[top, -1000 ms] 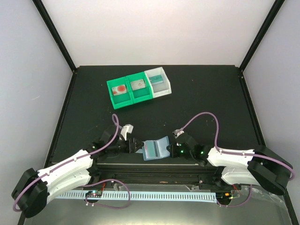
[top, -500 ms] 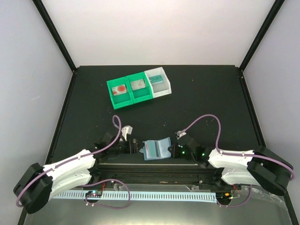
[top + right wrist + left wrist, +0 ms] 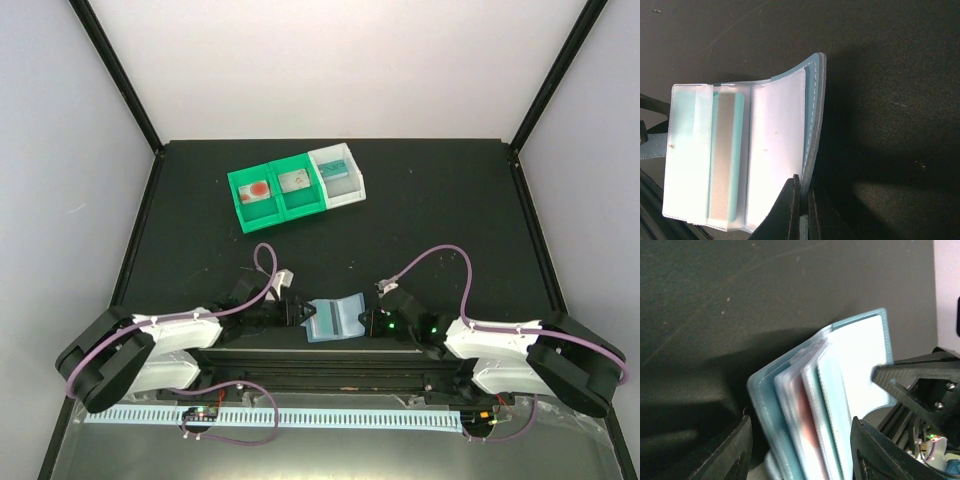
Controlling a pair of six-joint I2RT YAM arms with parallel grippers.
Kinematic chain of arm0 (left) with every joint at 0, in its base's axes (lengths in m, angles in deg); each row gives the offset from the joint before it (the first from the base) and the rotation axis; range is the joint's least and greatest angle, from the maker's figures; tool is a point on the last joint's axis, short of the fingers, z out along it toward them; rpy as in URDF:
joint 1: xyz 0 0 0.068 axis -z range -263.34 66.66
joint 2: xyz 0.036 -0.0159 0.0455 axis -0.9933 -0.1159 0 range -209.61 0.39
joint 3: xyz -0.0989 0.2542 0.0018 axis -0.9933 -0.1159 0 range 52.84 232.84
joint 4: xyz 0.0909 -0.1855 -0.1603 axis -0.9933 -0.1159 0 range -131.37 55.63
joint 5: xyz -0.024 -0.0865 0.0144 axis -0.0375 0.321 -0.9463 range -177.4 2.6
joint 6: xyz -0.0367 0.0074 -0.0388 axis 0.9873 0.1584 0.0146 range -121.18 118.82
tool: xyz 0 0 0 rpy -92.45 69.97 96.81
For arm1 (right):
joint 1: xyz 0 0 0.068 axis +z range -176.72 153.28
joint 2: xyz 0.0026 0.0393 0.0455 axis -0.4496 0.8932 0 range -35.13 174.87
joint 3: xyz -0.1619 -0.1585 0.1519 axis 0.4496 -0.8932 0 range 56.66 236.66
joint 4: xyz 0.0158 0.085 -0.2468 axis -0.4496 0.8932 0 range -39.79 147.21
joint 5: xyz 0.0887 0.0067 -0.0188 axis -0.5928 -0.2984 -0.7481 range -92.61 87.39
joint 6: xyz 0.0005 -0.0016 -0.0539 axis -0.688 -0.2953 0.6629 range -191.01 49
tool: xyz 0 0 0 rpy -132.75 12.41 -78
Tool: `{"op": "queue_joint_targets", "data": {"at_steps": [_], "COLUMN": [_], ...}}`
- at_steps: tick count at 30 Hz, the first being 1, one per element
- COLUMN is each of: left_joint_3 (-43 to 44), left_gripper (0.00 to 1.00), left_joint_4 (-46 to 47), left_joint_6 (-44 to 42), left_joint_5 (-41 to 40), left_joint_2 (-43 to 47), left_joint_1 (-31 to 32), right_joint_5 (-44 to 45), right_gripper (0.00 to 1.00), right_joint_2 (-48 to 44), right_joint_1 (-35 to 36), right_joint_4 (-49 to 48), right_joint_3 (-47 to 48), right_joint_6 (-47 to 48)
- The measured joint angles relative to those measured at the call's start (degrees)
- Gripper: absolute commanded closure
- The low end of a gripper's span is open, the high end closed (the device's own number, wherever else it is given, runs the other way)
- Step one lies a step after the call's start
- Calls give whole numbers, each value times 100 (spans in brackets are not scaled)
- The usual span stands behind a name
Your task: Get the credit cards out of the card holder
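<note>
Left arm has folded in closer within the last second. My left gripper (image 3: 292, 312) now sits at the left edge of the flat light-blue translucent bifold card holder (image 3: 335, 318), which is spread open at the near edge of the black table (image 3: 450, 220), between both grippers.

Left jaws partly open, straddling the fanned leaves; I see no firm pinch.

Right gripper (image 3: 803, 205) unchanged, clamped on the right cover.

Whitish red-marked card (image 3: 802, 427) and teal-green card (image 3: 739, 150) both still pocketed.

Judgement: I am regripping; extraction not yet begun.
</note>
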Motion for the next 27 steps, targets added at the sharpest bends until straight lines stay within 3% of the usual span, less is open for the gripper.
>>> {"op": "queue_joint_targets", "data": {"at_steps": [6,11,15,18,25,27], "left_joint_3": [0,-9,-9,-15,-52,-52], "left_gripper": [50,73,85,98,99,98], "left_joint_4": [566,990,1161,1261,1250,1176], "left_joint_6": [162,345,435,474,527,527], "left_joint_5": [87,179,219,236,249,245], "left_joint_2": [-251,-516,-627,-619,-304,-195], "left_joint_1": [96,151,157,184,225,225], "right_joint_5": [2,-2,-4,-4,223,321], "right_gripper": [99,99,97,85,51,46], "right_joint_2": [0,13,24,11,-533,-841], "right_joint_1": [0,0,0,0,0,-2], "right_joint_4": [-105,-267,-295,-286,638,1115], "right_joint_3": [-74,-177,-188,-188,-17,155], "right_joint_6": [-24,-59,-68,-74,9,116]}}
